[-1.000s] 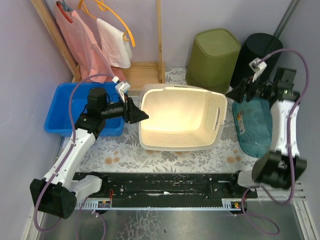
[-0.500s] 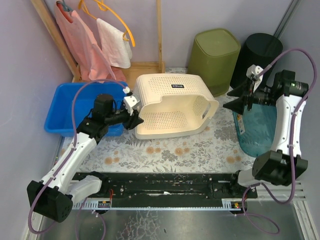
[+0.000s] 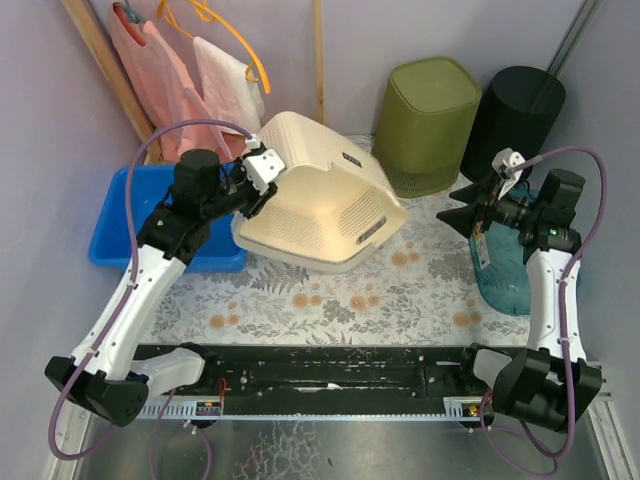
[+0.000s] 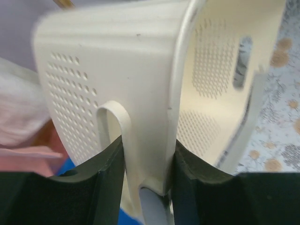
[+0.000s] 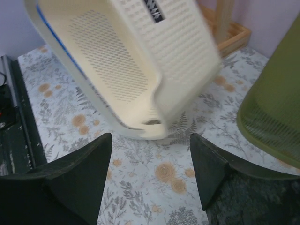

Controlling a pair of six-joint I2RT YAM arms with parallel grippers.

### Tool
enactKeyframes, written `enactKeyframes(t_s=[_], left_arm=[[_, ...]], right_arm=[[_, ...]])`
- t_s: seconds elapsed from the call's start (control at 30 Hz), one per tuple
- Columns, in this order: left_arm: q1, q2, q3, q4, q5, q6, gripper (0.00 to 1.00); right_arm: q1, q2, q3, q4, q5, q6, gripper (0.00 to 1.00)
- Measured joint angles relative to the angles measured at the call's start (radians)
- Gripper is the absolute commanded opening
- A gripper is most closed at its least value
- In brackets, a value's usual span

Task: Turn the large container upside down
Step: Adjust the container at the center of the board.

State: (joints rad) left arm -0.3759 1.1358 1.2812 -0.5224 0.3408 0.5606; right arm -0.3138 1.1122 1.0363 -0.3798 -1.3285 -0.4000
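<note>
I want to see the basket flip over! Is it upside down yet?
Not yet! The basket is tipped on its side, its inside still showing from above. The left gripper grips its rim, holding it tilted; the right gripper is open, off to the side. Left to do: lay its rim flat on the table.

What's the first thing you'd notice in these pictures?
The big cream basket in the middle, tipped on its side over the flowery table, with the left gripper pinching its rim. Next come the open, empty right gripper off to the right and the green bin at the back.
</note>
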Motion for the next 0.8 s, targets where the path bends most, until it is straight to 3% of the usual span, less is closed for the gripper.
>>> enactKeyframes(t_s=[0.2,0.43,0.63,0.8], left_arm=[[-0.087,0.006,0.161,-0.062,-0.099,0.112,0.0],[-0.351,0.03,0.216,-0.114,-0.303,0.232,0.0],[-0.579,0.112,0.229,-0.088,-0.47,0.264,0.0],[-0.666,0.203,0.252,-0.031,-0.592,0.27,0.0]], right_arm=[[0.0,0.001,-0.12,0.499,0.107,0.416,0.74],[0.026,0.025,-0.234,0.913,0.188,0.757,0.74],[0.098,0.024,-0.29,1.019,0.24,0.816,0.74],[0.116,0.004,-0.271,0.901,0.238,0.721,0.74]])
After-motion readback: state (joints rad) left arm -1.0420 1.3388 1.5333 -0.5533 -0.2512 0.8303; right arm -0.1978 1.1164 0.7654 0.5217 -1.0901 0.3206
